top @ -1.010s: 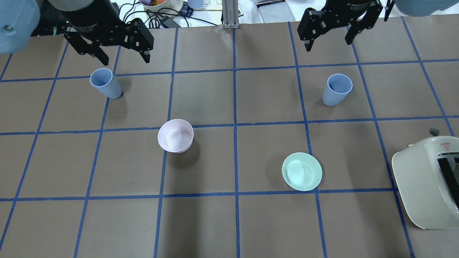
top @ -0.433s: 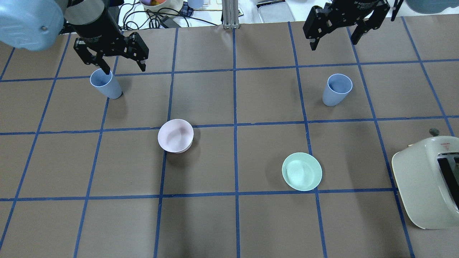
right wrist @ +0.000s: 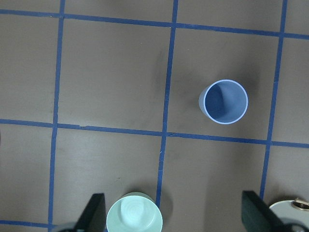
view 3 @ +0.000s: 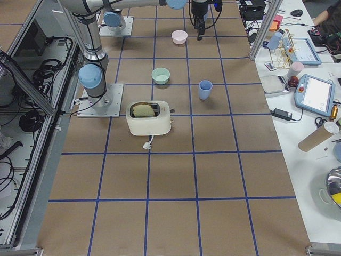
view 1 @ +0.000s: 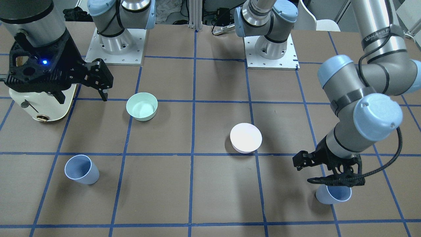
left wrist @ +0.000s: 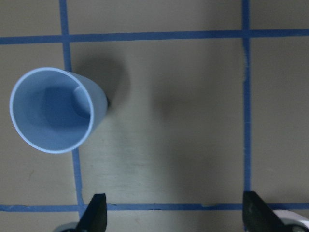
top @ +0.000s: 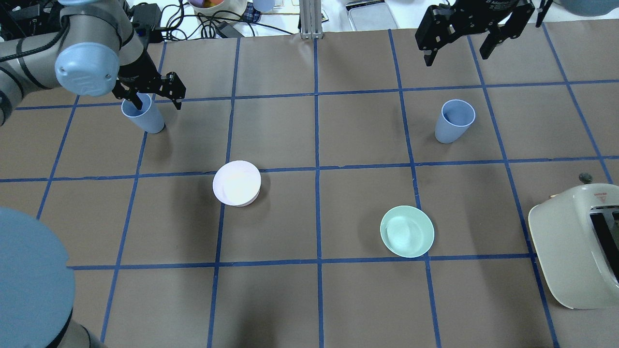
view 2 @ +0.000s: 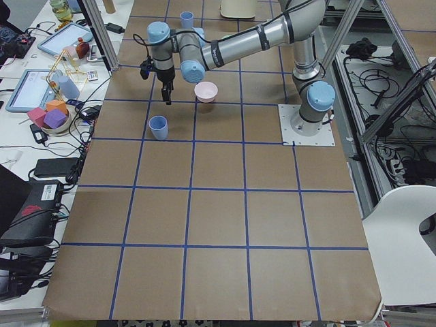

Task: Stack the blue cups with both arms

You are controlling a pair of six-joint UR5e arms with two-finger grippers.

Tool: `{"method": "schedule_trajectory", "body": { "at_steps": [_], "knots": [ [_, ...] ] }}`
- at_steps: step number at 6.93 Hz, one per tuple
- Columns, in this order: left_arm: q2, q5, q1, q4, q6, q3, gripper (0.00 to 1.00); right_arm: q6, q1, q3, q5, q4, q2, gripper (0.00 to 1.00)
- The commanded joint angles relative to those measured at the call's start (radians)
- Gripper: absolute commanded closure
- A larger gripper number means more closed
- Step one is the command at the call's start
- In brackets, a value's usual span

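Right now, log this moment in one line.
left gripper open at left cup | right gripper open, high, off right cup | stack not started

The left arm stretches far forward and bends down at the wrist. The left gripper hangs low and points straight down, its jaws spread wide. The right arm holds the right gripper higher up. It also points down with its jaws wide apart, and a blue light glows on its body.
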Motion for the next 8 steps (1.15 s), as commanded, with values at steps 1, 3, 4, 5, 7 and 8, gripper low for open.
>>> {"method": "schedule_trajectory", "body": {
  "at_steps": [1, 3, 4, 5, 7, 8],
  "knots": [
    [-0.075, 0.043, 0.014, 0.094, 0.015, 0.005, 0.00, 0.000, 0.000, 0.000, 0.000, 0.000, -0.006, 0.00],
    [-0.105, 0.044, 0.014, 0.149, 0.064, 0.010, 0.33, 0.001, 0.000, 0.000, -0.002, 0.000, -0.005, 0.00],
    [-0.106, 0.044, 0.014, 0.162, 0.065, 0.007, 0.66, 0.001, 0.000, 0.002, -0.002, -0.002, -0.005, 0.00],
    [-0.106, 0.044, 0.014, 0.163, 0.064, 0.008, 0.95, 0.001, 0.000, 0.000, -0.002, -0.002, -0.005, 0.00],
    [-0.063, 0.038, -0.010, 0.153, 0.067, 0.011, 1.00, 0.001, 0.000, 0.000, -0.002, -0.002, -0.005, 0.00],
    [-0.022, 0.002, -0.072, 0.127, 0.043, 0.010, 1.00, 0.001, 0.000, 0.002, -0.002, -0.002, -0.005, 0.00]
  ]
}}
